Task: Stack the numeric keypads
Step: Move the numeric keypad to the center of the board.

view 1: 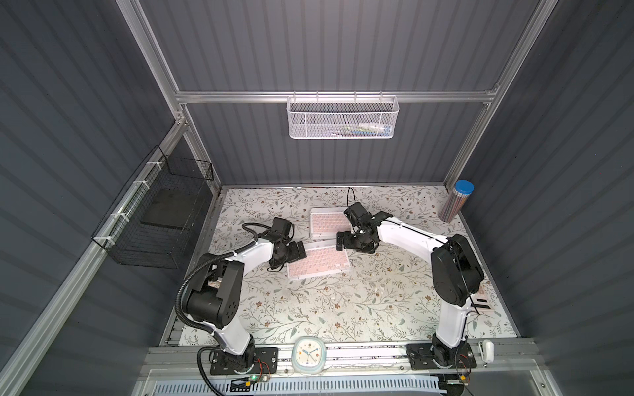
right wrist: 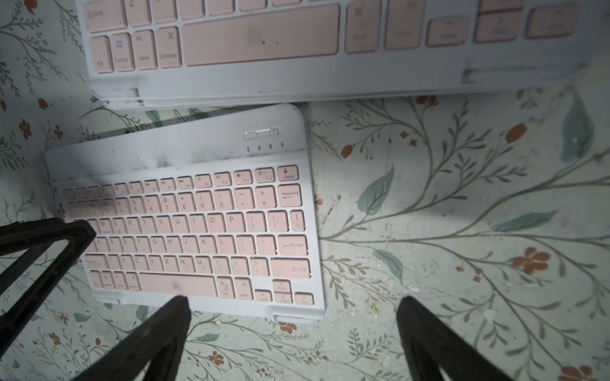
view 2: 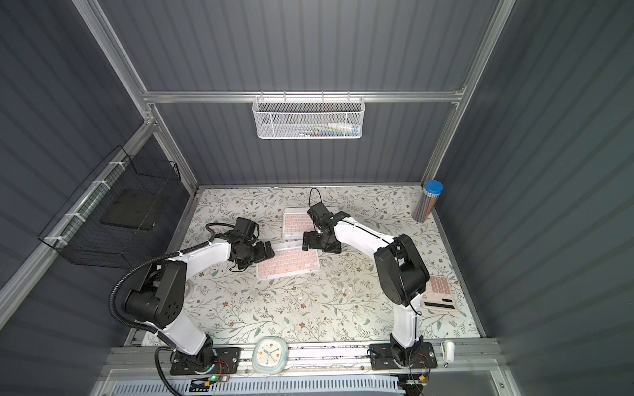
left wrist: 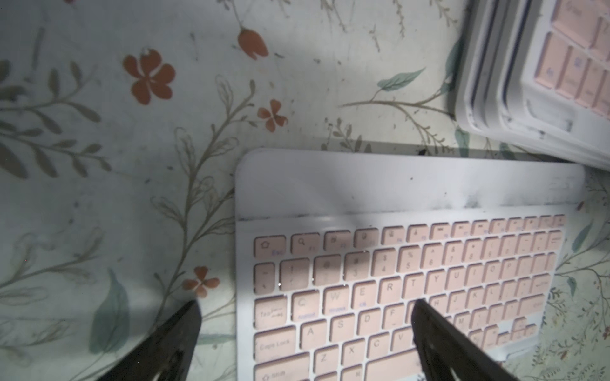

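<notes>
The loose pink keypad (view 1: 317, 264) lay flat, long axis across the table (view 1: 308, 308), top row facing the stack (view 1: 327, 223); left tool (left wrist: 306, 303) and right tool (right wrist: 293, 298) spread.

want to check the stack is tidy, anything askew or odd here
One pink keypad lies loose on the mat, askew to the stack behind it. The stack's layers look staggered at one corner, and dark smudges mark the white frames. The left claw and right claw hover open over the loose one.

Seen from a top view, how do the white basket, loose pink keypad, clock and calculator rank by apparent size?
1. white basket, though it hangs nearer the camera, which flatters it
2. loose keypad
3. clock and calculator: they look about alike, so I won't rank them
</notes>
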Robot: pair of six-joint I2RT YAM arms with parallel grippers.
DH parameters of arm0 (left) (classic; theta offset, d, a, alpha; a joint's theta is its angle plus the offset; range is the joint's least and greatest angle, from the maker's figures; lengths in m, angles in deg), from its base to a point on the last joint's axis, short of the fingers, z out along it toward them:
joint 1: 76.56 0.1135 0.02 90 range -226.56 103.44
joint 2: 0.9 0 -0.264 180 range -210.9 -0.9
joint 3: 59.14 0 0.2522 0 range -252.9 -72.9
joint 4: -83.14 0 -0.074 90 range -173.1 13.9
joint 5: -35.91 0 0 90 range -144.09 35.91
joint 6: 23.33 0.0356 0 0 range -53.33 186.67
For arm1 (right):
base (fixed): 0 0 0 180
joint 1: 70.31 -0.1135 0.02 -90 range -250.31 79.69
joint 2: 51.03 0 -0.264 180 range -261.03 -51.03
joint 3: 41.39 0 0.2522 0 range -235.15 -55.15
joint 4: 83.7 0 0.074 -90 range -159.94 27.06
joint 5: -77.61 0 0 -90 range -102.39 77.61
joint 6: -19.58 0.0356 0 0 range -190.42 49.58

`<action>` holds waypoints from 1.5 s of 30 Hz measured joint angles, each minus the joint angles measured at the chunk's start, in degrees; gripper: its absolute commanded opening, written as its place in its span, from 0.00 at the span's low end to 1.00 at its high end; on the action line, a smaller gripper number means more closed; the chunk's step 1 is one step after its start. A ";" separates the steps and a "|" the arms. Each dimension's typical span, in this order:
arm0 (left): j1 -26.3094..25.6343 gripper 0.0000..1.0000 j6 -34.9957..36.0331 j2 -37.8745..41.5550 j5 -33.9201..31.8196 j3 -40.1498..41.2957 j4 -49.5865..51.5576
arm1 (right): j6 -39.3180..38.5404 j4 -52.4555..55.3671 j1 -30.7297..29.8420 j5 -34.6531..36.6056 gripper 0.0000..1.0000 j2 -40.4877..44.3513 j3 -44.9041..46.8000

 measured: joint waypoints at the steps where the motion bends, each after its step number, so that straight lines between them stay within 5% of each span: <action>1: -0.17 0.99 -0.31 0.00 -0.57 -0.24 0.57 | -0.28 0.09 0.00 0.02 0.99 -0.02 0.00; 21: -9.62 1.00 -6.78 -2.97 -14.36 -7.78 11.87 | -5.05 1.60 -0.96 0.48 0.99 -4.48 -4.90; 45: -9.66 1.00 -6.58 -6.14 -13.86 -8.52 10.34 | -5.40 2.86 -1.97 -0.52 0.99 -10.82 -8.90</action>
